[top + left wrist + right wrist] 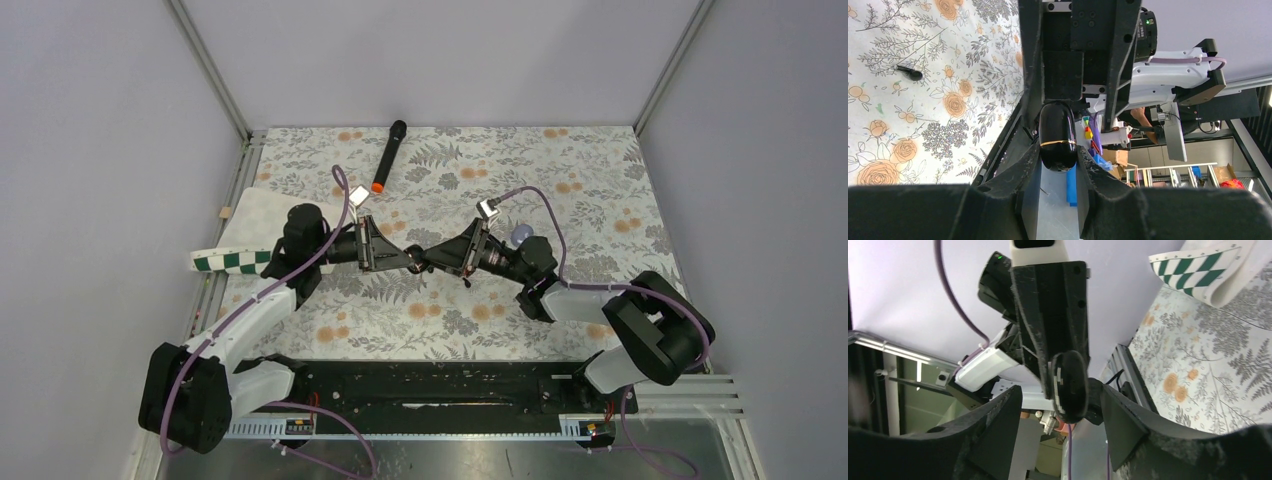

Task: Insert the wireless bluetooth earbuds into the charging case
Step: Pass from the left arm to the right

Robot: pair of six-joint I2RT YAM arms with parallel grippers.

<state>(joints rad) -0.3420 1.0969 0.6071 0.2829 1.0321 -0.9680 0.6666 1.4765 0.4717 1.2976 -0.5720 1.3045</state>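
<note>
The two arms meet over the middle of the bench [600, 170], which is covered by a flowered cloth [470, 320]. The left gripper [1058, 161] is closed on the charging case [1057, 125], a glossy black pebble with a thin gold line round its middle. It pinches the case's near end between both fingers, and the rest of the case sticks out towards the other arm.

The right gripper [1060, 400] comes in from the right with its jaws parted around the free end of the same case. In the right wrist view its left finger [998, 420] stands clear of the case with a gap between. Its right finger [1128, 415] sits close against the case, though contact is hard to judge from this angle. The case appears to be held off the cloth rather than resting on it.

One earbud [911, 74], small and black with a short stem, lies on the cloth well apart from the case. It shows only in the left wrist view.

A black microphone [388, 157] with an orange end lies towards the far side, left of centre. A green-and-white chequered strip [230, 262] and a white pad [255, 215] sit at the left edge. A small purple object [521, 234] shows just beside the right arm.
</note>
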